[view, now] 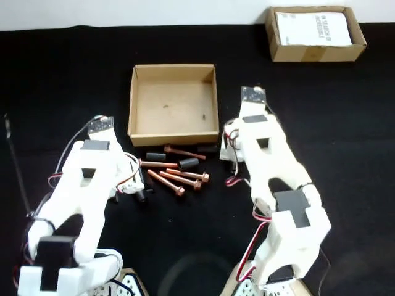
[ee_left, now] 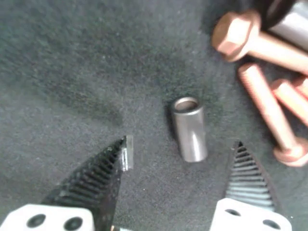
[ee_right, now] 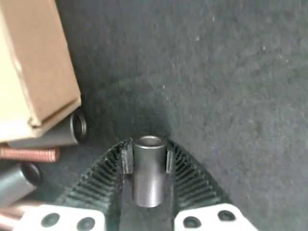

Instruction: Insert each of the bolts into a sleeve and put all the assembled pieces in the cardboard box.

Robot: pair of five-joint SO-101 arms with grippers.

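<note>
On the surface, the box stands empty just on the far side of the loose bolts, while the right gripper pinches a sleeve, likely to receive a bolt, and the left gripper hangs spread around a second sleeve.

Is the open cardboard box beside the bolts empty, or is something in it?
Empty. The high view shows the floor of the cardboard box bare; the bolts and sleeves lie outside it.
</note>
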